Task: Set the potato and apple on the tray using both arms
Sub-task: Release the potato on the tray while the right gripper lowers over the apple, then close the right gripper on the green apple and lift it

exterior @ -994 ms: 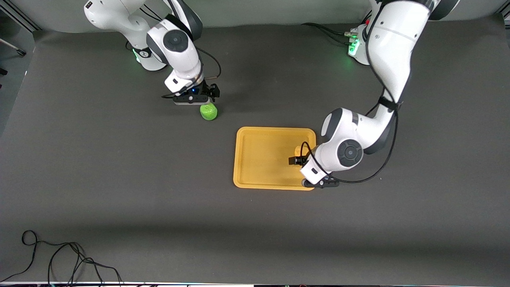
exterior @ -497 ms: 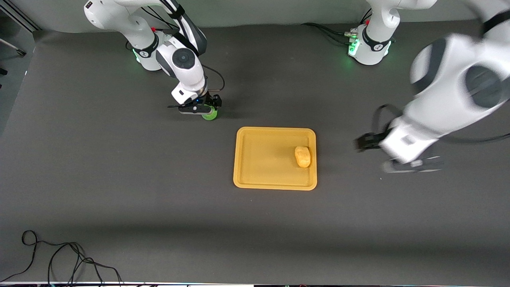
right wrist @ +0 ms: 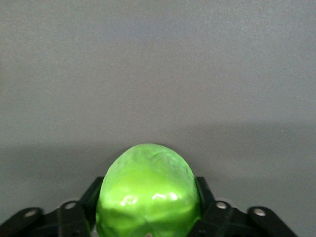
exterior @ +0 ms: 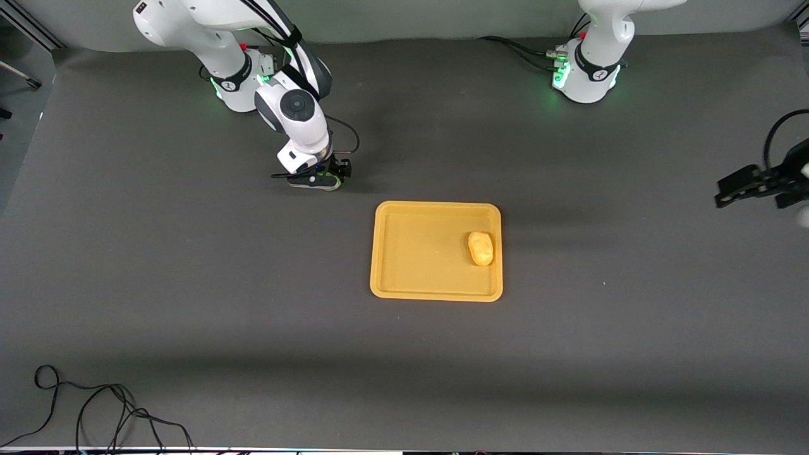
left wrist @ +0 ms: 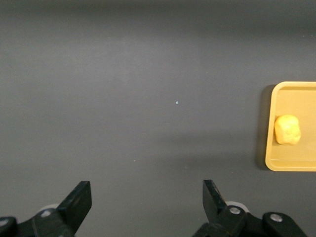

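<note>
Both pincers: right pincer [exterior: 319, 181] grips mostly hidden apple [right wrist: 148, 192]; left pincer [left wrist: 145, 200] gapes empty.

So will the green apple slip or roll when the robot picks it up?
The apple looks round and glossy, so it could roll if nudged and may be a bit slippery. It sits snugly between the right gripper jaws, so it will probably stay put. It looks firm, unlikely to squash.

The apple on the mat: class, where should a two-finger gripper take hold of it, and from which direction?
Across the apple's rounded flanks at its widest part, coming down from above. It is roundish and sits on the flat mat, so only its sides offer facing surfaces. The right gripper brackets it this way.
</note>
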### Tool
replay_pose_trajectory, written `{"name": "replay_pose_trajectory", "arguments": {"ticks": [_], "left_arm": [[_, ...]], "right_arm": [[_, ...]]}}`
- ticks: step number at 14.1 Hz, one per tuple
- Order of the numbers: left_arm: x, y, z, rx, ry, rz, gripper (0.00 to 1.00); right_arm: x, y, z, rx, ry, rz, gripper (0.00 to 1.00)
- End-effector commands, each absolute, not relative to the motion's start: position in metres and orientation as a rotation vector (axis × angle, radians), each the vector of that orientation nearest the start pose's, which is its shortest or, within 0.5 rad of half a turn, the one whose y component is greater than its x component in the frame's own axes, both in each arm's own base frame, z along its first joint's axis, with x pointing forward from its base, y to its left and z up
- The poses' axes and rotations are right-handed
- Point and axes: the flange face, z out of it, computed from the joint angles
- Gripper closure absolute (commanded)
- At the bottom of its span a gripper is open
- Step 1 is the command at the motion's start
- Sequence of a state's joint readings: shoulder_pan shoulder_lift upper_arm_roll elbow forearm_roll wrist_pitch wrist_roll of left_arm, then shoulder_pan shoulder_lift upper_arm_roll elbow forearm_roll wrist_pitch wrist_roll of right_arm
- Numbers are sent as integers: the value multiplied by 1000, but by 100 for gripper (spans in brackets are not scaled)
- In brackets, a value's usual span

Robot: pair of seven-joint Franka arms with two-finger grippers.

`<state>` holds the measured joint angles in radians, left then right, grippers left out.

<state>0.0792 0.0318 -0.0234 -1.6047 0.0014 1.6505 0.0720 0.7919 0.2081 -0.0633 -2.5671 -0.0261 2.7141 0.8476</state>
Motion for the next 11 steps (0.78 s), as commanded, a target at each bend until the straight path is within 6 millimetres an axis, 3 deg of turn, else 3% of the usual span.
{"name": "replay_pose_trajectory", "arguments": {"ticks": [1, 3, 7, 11], "left_arm": [[540, 33, 580, -3119, 30, -53, 0], [538, 32, 579, -3126, 29, -32, 0], [531, 29, 577, -3129, 33, 61, 0], [536, 28, 572, -3115, 50, 67, 0]], "right_arm": [[337, 299, 197, -3183, 157, -4, 58], [359, 292, 229, -3177, 194, -20, 58], [417, 273, 355, -3221, 147, 93, 58], [461, 281, 477, -3222, 105, 116, 58]]}}
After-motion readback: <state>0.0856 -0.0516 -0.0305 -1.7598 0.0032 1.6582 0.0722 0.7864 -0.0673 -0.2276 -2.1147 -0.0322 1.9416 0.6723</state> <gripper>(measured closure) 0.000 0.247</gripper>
